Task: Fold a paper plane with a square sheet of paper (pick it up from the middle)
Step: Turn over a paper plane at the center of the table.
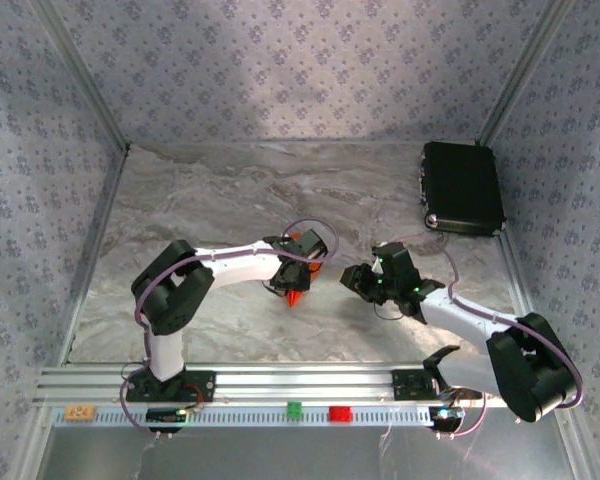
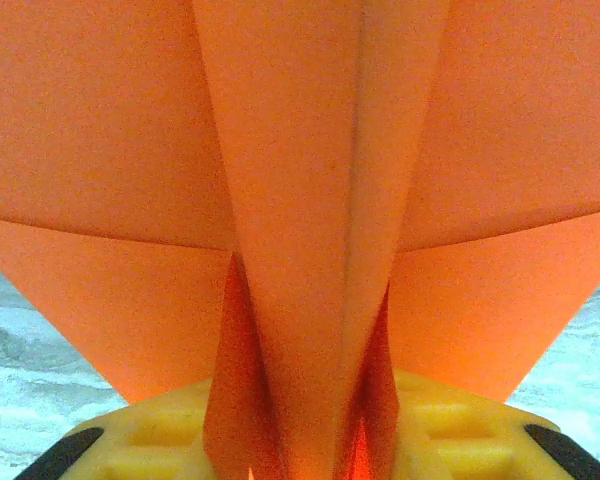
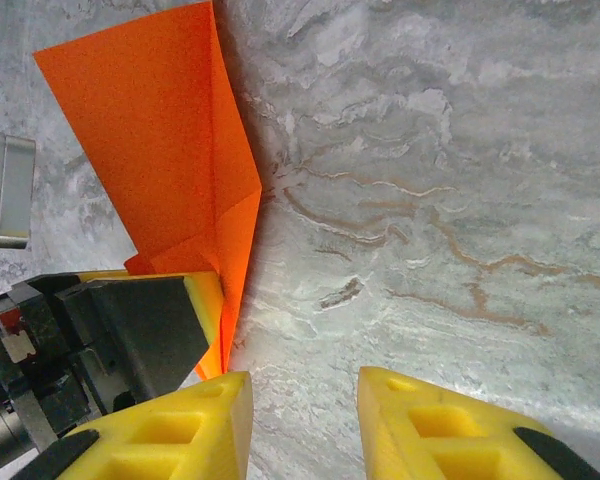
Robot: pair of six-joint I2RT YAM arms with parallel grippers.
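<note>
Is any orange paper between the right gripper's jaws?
No, bare table shows between the jaws of the right gripper, and the paper plane stands off to one side.

A grey marble-veined table (image 1: 230,200) sits between walls (image 1: 300,60) papered in a small floral print. A black case (image 1: 463,187) lies closed at the far right corner. Along the near rail (image 1: 300,378) sit three small blocks, well apart: yellow-orange (image 1: 79,412), green (image 1: 294,409) and red (image 1: 339,413).
</note>
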